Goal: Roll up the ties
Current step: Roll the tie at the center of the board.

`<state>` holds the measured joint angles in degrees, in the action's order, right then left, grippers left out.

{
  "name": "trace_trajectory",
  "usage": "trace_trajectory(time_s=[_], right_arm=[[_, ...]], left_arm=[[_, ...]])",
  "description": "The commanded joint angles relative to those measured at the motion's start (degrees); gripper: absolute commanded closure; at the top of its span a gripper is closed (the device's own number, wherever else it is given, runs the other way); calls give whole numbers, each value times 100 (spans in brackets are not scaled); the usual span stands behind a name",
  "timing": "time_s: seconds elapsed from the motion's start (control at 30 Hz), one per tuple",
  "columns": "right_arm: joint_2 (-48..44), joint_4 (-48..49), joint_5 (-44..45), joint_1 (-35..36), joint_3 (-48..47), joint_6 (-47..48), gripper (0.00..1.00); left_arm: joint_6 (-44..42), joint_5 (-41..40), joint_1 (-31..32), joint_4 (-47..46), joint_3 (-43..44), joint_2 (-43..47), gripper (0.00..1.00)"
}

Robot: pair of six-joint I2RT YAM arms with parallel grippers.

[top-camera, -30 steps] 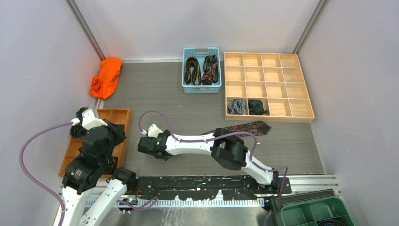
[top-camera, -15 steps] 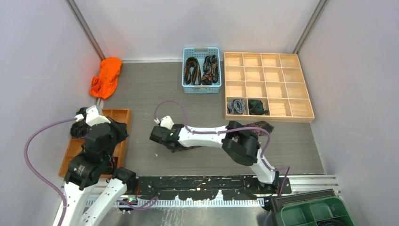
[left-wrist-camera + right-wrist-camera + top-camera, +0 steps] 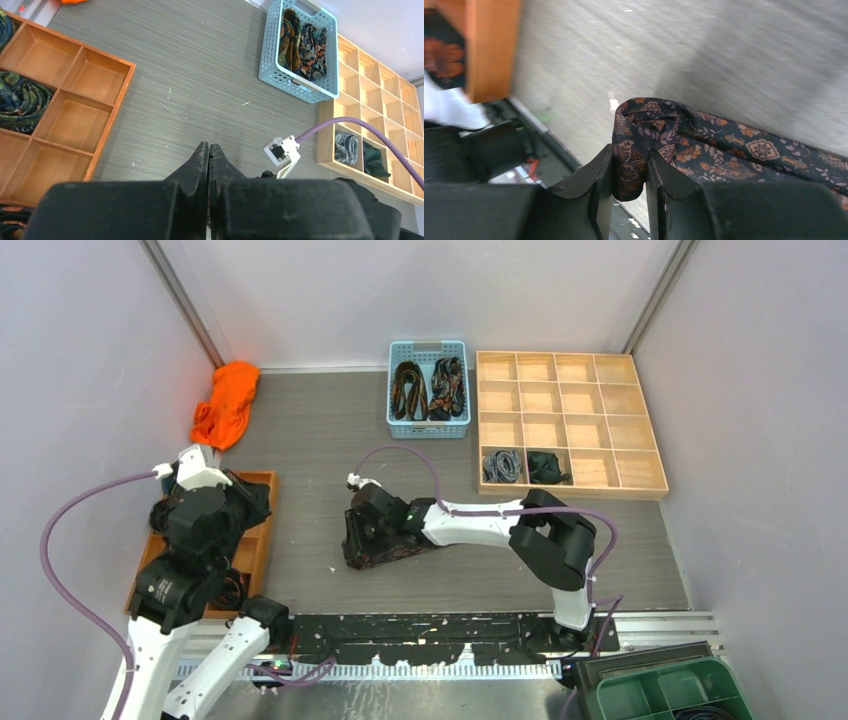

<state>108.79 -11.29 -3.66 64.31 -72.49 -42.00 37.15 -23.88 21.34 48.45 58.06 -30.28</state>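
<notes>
And the right gripper (image 3: 630, 167) is clamped on the paisley tie (image 3: 724, 150). Its jaws pinch a bunched fold at the fabric's end, with cloth pressed against both fingers. Seen from above, that grip sits low on the table (image 3: 300, 440), nearer the arm bases than the basket (image 3: 392, 390) and a touch to its left. The tie lies stretched out there in a dark strip under the wrist.

Over to the left gripper (image 3: 209, 150): closed tight, fingertips touching, nothing between them. It hangs well left of the basket and nearer the bases, by the brown tray (image 3: 107, 82). Three dark coils rest in compartments of that tray.

Inside the basket, two folded ties (image 3: 408, 390) stand side by side. Just right of the basket is the pale tray (image 3: 575, 430), with a grey coil (image 3: 503, 465) and a green coil (image 3: 545, 467) in neighbouring cells of its nearest row. The orange cloth (image 3: 227, 400) lies left of the basket, against the wall.
</notes>
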Motion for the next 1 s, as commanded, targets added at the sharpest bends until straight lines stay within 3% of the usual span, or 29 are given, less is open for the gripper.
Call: trace_trajectory(time_s=[0.0,0.23,0.47,0.6,0.8,0.97], right_arm=[[-405,1795,-1168,-108,415,-799,68],[-376,3413,-1608,-332,1495,-1571,68],[-380,3995,-1542,-448,2187,-1760,69],[-384,3851,-1517,-516,2322,-1735,65],[-533,2982,-1208,-521,2186,-1408,44],[-883,2124,-702,-512,2064,-1012,42]], left_arm=[[-87,267,-7,-464,94,-162,100],[9,610,-7,-702,-132,-326,100],[39,767,-7,-827,-194,-446,100],[58,947,-7,-989,-298,-536,100],[132,1325,-7,-1312,-635,-838,100],[144,1497,-7,-1558,-1012,-1092,100]])
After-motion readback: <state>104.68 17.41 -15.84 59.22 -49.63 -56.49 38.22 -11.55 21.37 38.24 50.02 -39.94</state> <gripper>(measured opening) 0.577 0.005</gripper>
